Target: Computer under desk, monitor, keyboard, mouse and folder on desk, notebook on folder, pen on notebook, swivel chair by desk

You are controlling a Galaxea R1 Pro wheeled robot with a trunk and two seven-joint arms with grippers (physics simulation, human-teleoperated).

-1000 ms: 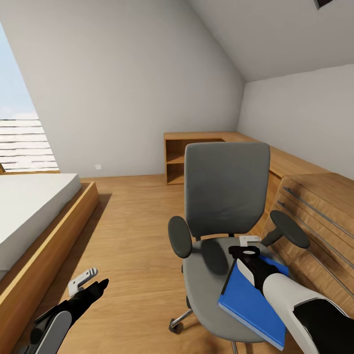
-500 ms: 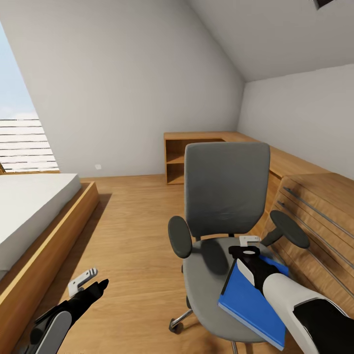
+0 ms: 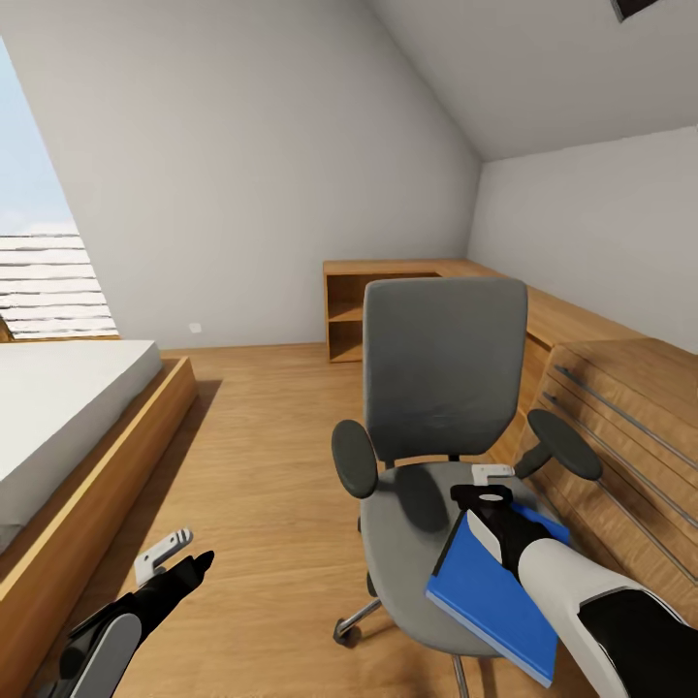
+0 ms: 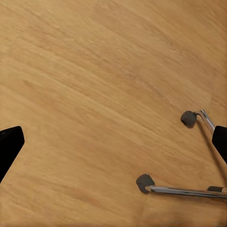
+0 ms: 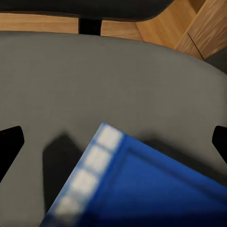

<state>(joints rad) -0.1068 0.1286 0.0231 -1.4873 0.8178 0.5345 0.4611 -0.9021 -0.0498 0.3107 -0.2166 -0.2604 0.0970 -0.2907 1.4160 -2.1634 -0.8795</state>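
Partly hidden, folder (image 3: 485, 596) lies under right claw (image 3: 492, 485) on swivel chair (image 3: 441, 388).

blue folder (image 3: 490, 591) | tilted over seat | grey swivel chair (image 3: 441, 388) upright

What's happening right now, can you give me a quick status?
Right tool open above the blue folder, which lies on the swivel chair. Left tool open, idle over floor. Nothing blocking the folder.

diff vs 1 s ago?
The view shifted slightly, so the camera moved; the swivel chair and wooden chest slid with it. The right gripper remains over the folder, which is tilted off the seat. The left gripper is unchanged.
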